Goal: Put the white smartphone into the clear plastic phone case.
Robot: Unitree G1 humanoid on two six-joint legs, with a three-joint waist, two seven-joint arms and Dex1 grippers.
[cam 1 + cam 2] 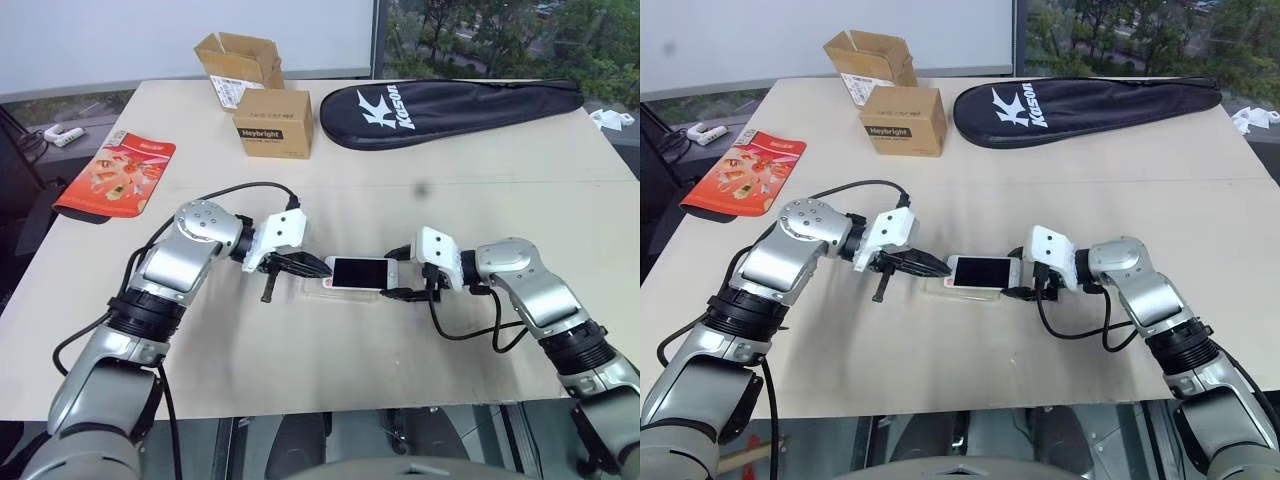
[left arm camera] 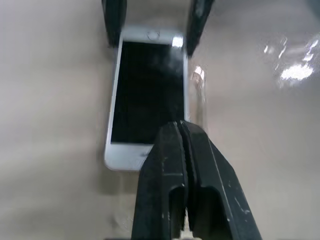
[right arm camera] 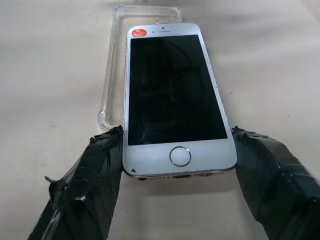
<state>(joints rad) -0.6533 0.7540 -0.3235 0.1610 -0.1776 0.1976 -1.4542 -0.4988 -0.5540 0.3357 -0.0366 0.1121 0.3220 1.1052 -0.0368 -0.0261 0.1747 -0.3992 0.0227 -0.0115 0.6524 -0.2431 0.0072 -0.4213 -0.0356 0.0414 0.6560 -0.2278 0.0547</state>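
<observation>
At the far left edge of the matte beige table (image 1: pixel 480 190) lies a glossy red-orange leaflet (image 1: pixel 117 176) printed with food pictures, its red-backed header too small to read. Behind it, off the table, sits a small white object (image 1: pixel 62 135). Further right stand two brown cardboard boxes: an open one (image 1: pixel 238 60) with a white label, and a closed one (image 1: pixel 273 122) whose dark label reads "Heybright".

In front of them, the left claw (image 1: pixel 312 266) has its two black fingers pressed together, empty, the tips at the end of the white smartphone (image 1: pixel 360 272) that bears a small red mark. The smartphone is a flat rounded rectangle with a white bezel and glossy black screen, screen up, at the middle of the table. It lies partly over the clear plastic phone case (image 3: pixel 116 60), a thin transparent shell with glinting edges that shows along one long side and past the red-marked end.

The right claw (image 1: pixel 402 281) is clamped on the phone's home-button end, its fingers, wrapped in wrinkled black tape, against either side.

At the back right lies a long black fabric racket cover (image 1: pixel 450 108) lettered "Kason". Behind the table are a pale wall and a window onto trees.
</observation>
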